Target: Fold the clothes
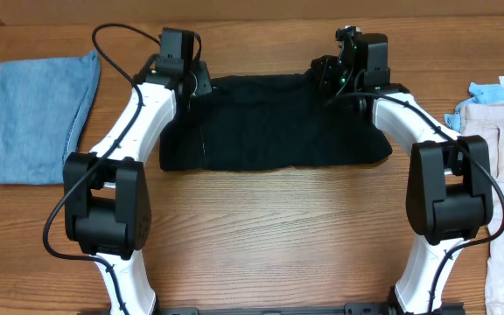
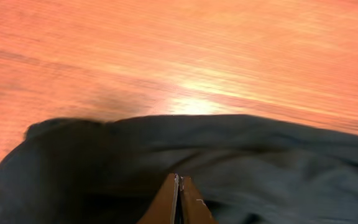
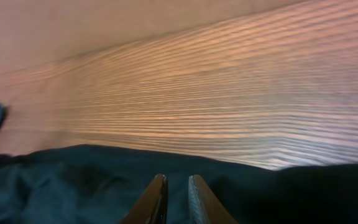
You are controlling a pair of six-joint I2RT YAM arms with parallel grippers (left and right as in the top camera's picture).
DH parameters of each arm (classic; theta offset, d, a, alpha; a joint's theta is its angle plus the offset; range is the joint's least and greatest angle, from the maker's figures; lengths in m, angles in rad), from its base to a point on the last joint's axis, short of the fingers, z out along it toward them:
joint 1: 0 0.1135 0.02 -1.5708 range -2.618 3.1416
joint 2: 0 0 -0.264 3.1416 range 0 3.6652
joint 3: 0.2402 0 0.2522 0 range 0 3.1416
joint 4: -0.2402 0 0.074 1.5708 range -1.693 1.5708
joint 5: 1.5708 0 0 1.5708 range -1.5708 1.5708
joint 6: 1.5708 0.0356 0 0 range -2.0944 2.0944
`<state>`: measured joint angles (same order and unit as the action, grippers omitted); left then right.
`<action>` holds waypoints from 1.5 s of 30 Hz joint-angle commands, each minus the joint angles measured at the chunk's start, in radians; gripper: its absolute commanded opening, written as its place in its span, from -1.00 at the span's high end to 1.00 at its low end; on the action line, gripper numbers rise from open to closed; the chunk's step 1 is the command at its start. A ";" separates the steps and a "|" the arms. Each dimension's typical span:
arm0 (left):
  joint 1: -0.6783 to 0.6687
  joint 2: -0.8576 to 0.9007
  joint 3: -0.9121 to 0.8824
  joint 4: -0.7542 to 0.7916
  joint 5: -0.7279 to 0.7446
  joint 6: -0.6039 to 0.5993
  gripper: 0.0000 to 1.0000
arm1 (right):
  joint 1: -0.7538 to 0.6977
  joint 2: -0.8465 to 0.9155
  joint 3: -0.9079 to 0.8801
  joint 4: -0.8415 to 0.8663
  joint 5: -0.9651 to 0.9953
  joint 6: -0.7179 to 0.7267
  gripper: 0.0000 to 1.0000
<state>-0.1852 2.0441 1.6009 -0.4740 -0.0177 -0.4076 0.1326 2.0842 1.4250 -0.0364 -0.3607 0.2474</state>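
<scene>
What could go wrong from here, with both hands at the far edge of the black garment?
The left hand looks pressed fully shut, so it holds none of the black garment, and that corner could stay behind in a lift. The right hand shows a narrow gap over the cloth, so the two grips may be uneven and could skew the fold.

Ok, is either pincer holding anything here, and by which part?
Left pincer is shut and empty, above the black garment near its far left corner. Right pincer sits at the far right corner, slightly parted; grip cannot be told.
</scene>
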 commanded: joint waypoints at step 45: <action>0.080 0.260 0.115 -0.483 0.110 0.064 0.92 | -0.063 -0.090 -0.062 -0.765 0.406 -0.020 0.92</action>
<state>-0.1028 2.2471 1.7229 -0.9520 0.0860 -0.3374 0.0700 1.9625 1.3975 -0.8204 -0.0074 0.2314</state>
